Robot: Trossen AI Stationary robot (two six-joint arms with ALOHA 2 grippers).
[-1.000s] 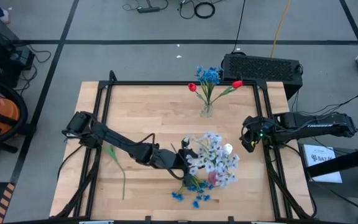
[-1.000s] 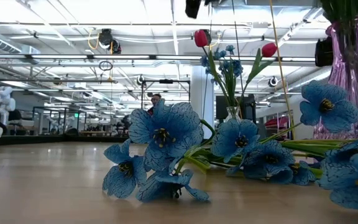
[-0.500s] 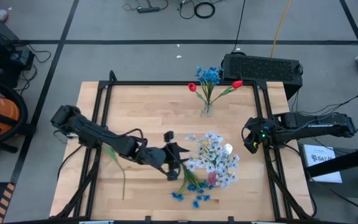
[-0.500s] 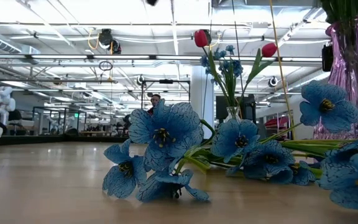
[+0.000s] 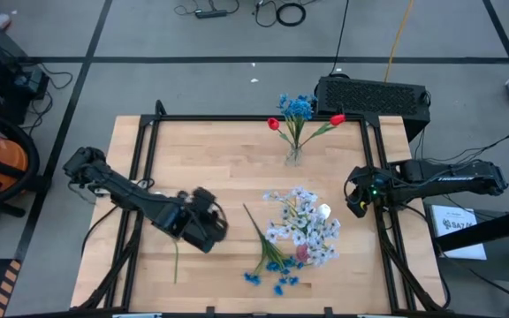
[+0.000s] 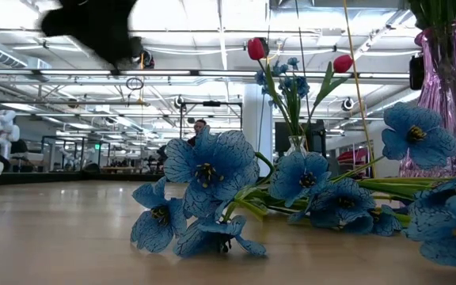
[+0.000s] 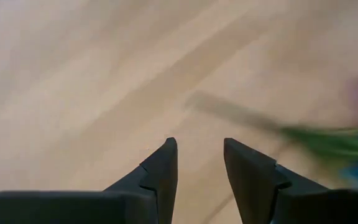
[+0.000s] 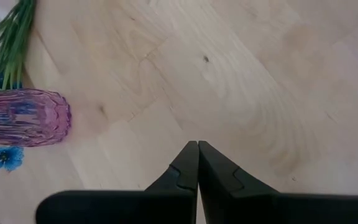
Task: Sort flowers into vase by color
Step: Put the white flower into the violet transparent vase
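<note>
Loose flowers lie in a heap on the table: bright blue ones, their green stems fanning toward the table's left. A purple vase of pale lavender-white clusters stands in the heap. At the far edge a clear vase holds blue flowers and two red tulips. My left gripper is open above bare wood, left of the heap. My right gripper is shut near the table's right edge.
One lone green stem lies near the table's left side, partly under my left arm. A black frame runs around the table. A black box sits beyond the far right corner. Bare wood lies between the left arm and the clear vase.
My left gripper has drawn back from the flower heap toward the table's left and now hangs over bare wood. A green stem that lay under it now shows free at the heap's left side. The right arm has kept still.
</note>
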